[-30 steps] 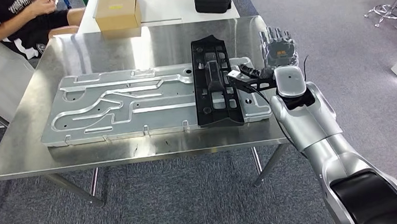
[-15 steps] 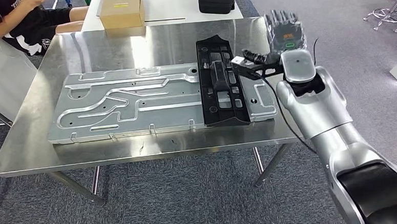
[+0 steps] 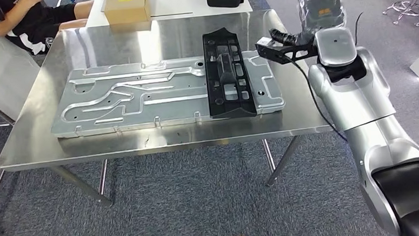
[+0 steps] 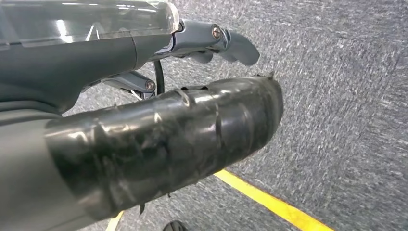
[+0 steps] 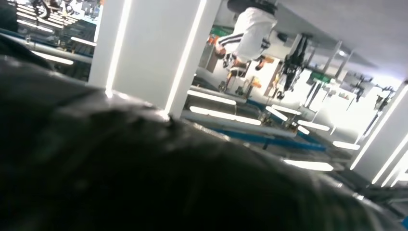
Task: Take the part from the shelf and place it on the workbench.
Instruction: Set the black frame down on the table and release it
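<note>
Head view: right robot hand point(image 3: 319, 7), fingers spread and empty, has lifted clear to the right of the black ribbed plastic part point(image 3: 225, 75) lying on the steel counter point(image 3: 160, 142); placement looks done

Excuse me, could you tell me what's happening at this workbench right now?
The black part lies flat across the right end of a large silver metal plate on the steel workbench. The robot's right hand is raised beside the table's far right corner, fingers apart, holding nothing and clear of the part. The left hand hangs over the carpet near a yellow floor line. A person sits at the far left.
</note>
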Robot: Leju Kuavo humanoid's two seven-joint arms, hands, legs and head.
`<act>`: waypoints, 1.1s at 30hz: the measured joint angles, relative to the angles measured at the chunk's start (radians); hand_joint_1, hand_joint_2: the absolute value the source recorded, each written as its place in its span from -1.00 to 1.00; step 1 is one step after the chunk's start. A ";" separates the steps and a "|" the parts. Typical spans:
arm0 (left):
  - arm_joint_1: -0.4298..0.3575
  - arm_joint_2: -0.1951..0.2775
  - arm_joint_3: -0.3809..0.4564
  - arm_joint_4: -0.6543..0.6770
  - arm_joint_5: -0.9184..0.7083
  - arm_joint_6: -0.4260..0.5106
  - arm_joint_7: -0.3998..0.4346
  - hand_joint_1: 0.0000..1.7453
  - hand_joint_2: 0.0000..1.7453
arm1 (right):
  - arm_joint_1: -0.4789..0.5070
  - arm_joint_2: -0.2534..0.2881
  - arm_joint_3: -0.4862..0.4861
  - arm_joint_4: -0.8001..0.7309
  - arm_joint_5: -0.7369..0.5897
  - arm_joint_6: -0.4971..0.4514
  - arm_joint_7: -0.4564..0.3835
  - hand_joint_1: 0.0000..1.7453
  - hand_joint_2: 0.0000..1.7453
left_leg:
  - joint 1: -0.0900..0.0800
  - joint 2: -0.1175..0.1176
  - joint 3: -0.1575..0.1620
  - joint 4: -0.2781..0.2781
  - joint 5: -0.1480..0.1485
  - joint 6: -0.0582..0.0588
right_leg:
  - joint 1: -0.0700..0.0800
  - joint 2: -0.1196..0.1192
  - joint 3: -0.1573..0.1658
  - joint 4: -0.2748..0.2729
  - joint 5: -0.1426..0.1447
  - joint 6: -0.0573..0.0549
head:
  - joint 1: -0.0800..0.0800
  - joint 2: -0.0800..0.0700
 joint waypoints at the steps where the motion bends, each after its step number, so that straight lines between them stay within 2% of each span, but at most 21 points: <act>1: 0.000 0.000 0.000 0.000 0.000 -0.001 0.000 -1.00 -1.00 | -0.003 -0.002 0.000 -0.002 0.000 0.000 -0.001 -1.00 -1.00 | -0.003 -0.002 -0.005 -0.003 0.004 0.008 | 0.001 0.000 -0.003 -0.001 0.007 0.006 | 0.000 0.000; 3: 0.000 0.000 0.000 0.000 0.000 -0.002 0.000 -1.00 -1.00 | -0.005 -0.007 0.000 -0.003 0.000 0.003 -0.002 -1.00 -1.00 | -0.004 0.001 -0.014 -0.006 0.025 0.026 | 0.000 0.002 -0.006 -0.007 0.021 0.018 | 0.000 0.000; 4: -0.001 0.000 0.000 0.000 0.000 -0.002 0.000 -1.00 -1.00 | -0.006 -0.010 0.000 -0.003 0.000 0.004 -0.002 -1.00 -1.00 | -0.003 0.002 -0.021 -0.008 0.037 0.034 | -0.001 0.003 -0.012 -0.002 0.009 0.024 | 0.001 0.000; 6: -0.002 0.000 0.000 0.000 0.000 -0.002 0.000 -1.00 -1.00 | -0.007 -0.016 0.000 -0.003 0.000 0.007 -0.003 -1.00 -1.00 | 0.000 0.006 -0.044 -0.013 0.064 0.047 | -0.005 0.003 -0.037 0.065 -0.068 0.034 | 0.003 0.000; 8: -0.001 0.000 0.000 0.000 0.000 -0.002 0.000 -1.00 -1.00 | -0.006 -0.019 0.000 -0.003 0.000 0.009 -0.003 -1.00 -1.00 | -0.001 0.008 -0.075 -0.013 0.088 0.050 | -0.007 0.003 -0.069 0.195 -0.173 0.041 | 0.005 0.000; 9: 0.000 0.000 0.000 0.000 0.000 -0.002 0.000 -1.00 -1.00 | -0.004 -0.019 0.000 -0.003 0.000 0.010 -0.003 -1.00 -1.00 | -0.002 0.009 -0.090 -0.012 0.100 0.050 | -0.008 0.003 -0.074 0.251 -0.202 0.042 | 0.005 0.000; 10: 0.000 0.000 0.000 0.000 0.000 -0.003 0.000 -1.00 -1.00 | -0.002 -0.019 0.000 -0.002 0.000 0.011 -0.003 -1.00 -1.00 | -0.003 0.009 -0.105 -0.012 0.110 0.050 | -0.007 0.003 -0.064 0.278 -0.209 0.041 | 0.005 0.000; 12: -0.001 0.000 0.000 0.000 0.000 -0.004 0.000 -1.00 -1.00 | -0.002 -0.020 0.000 -0.003 0.000 0.012 -0.003 -1.00 -1.00 | -0.006 0.009 -0.128 -0.011 0.130 0.048 | -0.004 0.004 0.010 0.226 -0.178 0.032 | 0.005 0.000; 14: -0.001 -0.002 0.000 0.000 0.000 -0.007 0.000 -1.00 -1.00 | -0.010 -0.020 0.000 -0.007 0.000 0.011 -0.003 -1.00 -1.00 | -0.007 0.010 -0.143 -0.012 0.148 0.044 | 0.006 0.002 0.122 0.084 -0.162 0.012 | 0.005 0.000; 15: -0.002 -0.004 0.000 0.000 0.000 -0.009 0.001 -1.00 -1.00 | -0.014 -0.020 0.001 -0.011 0.000 0.011 -0.003 -1.00 -1.00 | -0.007 0.010 -0.147 -0.014 0.158 0.039 | 0.011 0.000 0.160 0.027 -0.163 0.004 | 0.005 0.000; 17: -0.002 -0.006 0.000 0.000 0.000 -0.011 0.005 -1.00 -1.00 | -0.021 -0.021 0.001 -0.016 0.000 0.010 -0.003 -1.00 -1.00 | -0.003 0.011 -0.148 -0.025 0.179 0.026 | 0.019 -0.004 0.183 -0.023 -0.164 -0.009 | 0.005 0.000; 19: -0.001 -0.007 0.000 0.000 0.000 -0.011 0.009 -1.00 -1.00 | -0.022 -0.022 0.001 -0.016 -0.001 0.009 -0.003 -1.00 -1.00 | -0.003 0.011 -0.150 -0.036 0.190 0.013 | 0.016 -0.006 0.177 -0.046 -0.133 -0.019 | 0.005 0.000; 20: -0.001 -0.007 0.000 0.000 0.000 -0.010 0.012 -1.00 -1.00 | -0.022 -0.021 0.001 -0.016 -0.001 0.008 -0.003 -1.00 -1.00 | -0.005 0.010 -0.157 -0.026 0.170 0.009 | 0.013 -0.008 0.172 -0.060 -0.113 -0.023 | 0.005 0.000; 21: 0.000 -0.006 0.000 0.000 0.001 -0.008 0.014 -1.00 -1.00 | -0.022 -0.020 0.001 -0.016 -0.002 0.007 -0.003 -1.00 -1.00 | -0.006 0.008 -0.169 0.004 0.130 0.005 | 0.009 -0.009 0.164 -0.073 -0.093 -0.026 | 0.005 0.000; 23: 0.000 -0.001 0.000 0.000 0.001 -0.006 0.017 -1.00 -1.00 | -0.022 -0.018 0.002 -0.015 -0.005 0.005 -0.002 -1.00 -1.00 | -0.004 0.007 -0.197 0.118 0.024 -0.001 | 0.008 -0.010 0.134 -0.076 -0.063 -0.028 | 0.005 0.000; 24: 0.000 0.000 0.000 0.000 0.001 -0.005 0.018 -1.00 -1.00 | -0.020 -0.018 0.002 -0.014 -0.007 0.004 0.000 -1.00 -1.00 | -0.003 0.006 -0.205 0.178 -0.006 -0.005 | 0.007 -0.010 0.115 -0.073 -0.050 -0.027 | 0.005 0.000; 26: -0.001 0.001 0.000 0.000 0.001 -0.005 0.019 -1.00 -1.00 | -0.016 -0.017 0.003 -0.013 -0.009 0.003 0.004 -1.00 -1.00 | 0.002 0.007 -0.189 0.236 0.003 -0.013 | 0.005 -0.010 0.073 -0.061 -0.025 -0.022 | 0.005 0.000; 28: -0.004 0.001 0.000 0.000 0.001 -0.005 0.018 -1.00 -1.00 | -0.015 -0.016 0.005 -0.013 -0.010 0.003 0.006 -1.00 -1.00 | 0.007 0.007 -0.113 0.174 0.042 -0.020 | 0.002 -0.009 0.031 -0.044 -0.005 -0.011 | 0.005 0.000; 30: -0.008 0.003 0.000 0.000 0.001 -0.005 0.018 -1.00 -1.00 | -0.016 -0.017 0.006 -0.013 -0.010 0.000 0.010 -1.00 -1.00 | 0.005 0.003 -0.022 0.058 0.023 -0.016 | 0.000 -0.009 -0.004 -0.021 0.010 0.002 | 0.006 0.000; 31: -0.009 0.004 0.000 0.000 0.001 -0.005 0.018 -1.00 -1.00 | -0.017 -0.017 0.006 -0.013 -0.010 -0.002 0.012 -1.00 -1.00 | 0.003 -0.001 0.001 0.019 0.007 -0.008 | 0.001 -0.010 -0.014 -0.013 0.017 0.009 | 0.007 0.000; 33: -0.007 0.004 0.000 0.000 0.001 -0.005 0.018 -1.00 -1.00 | -0.016 -0.017 0.006 -0.012 -0.010 -0.005 0.016 -1.00 -1.00 | -0.002 -0.005 -0.002 0.001 0.008 0.016 | -0.001 -0.010 -0.021 -0.011 0.037 0.019 | 0.010 0.000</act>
